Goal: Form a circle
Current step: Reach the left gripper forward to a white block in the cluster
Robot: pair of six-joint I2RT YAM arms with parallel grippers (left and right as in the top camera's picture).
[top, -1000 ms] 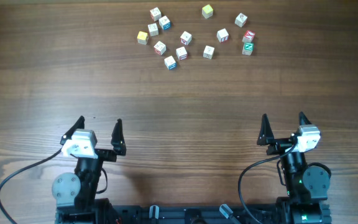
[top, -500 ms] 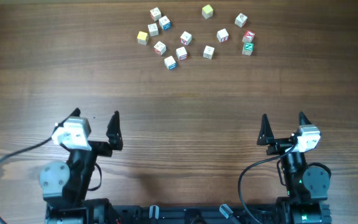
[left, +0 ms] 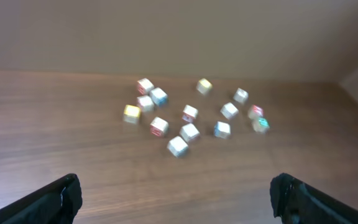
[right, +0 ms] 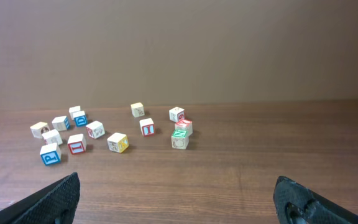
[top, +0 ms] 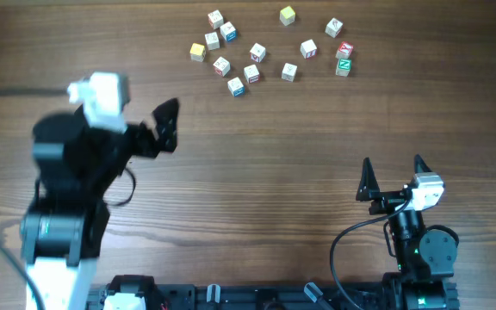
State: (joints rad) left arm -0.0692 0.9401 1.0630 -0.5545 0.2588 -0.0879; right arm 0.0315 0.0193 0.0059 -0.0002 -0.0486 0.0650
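Several small wooden alphabet cubes lie loose and scattered at the far middle of the table, not in a circle. Among them are a yellow cube (top: 198, 52), a blue-lettered cube (top: 236, 86), a pale green one (top: 288, 15) and a red-faced cube (top: 344, 50) touching a green-lettered cube (top: 343, 65). My left gripper (left: 179, 194) is open and empty, raised well short of the cubes and to their left, with one finger (top: 166, 120) showing overhead. My right gripper (top: 392, 168) stands open and empty near the front right, and the red-faced cube (right: 183, 126) lies far ahead of it.
The cubes sit on a bare wooden table (top: 317, 120). The left wrist view is blurred. My left arm (top: 67, 172) rises over the left side. Cables trail at the front edge by both arm bases.
My left arm has lifted and swung forward, toward the cubes, its gripper still open. The right arm and the cubes have not moved.
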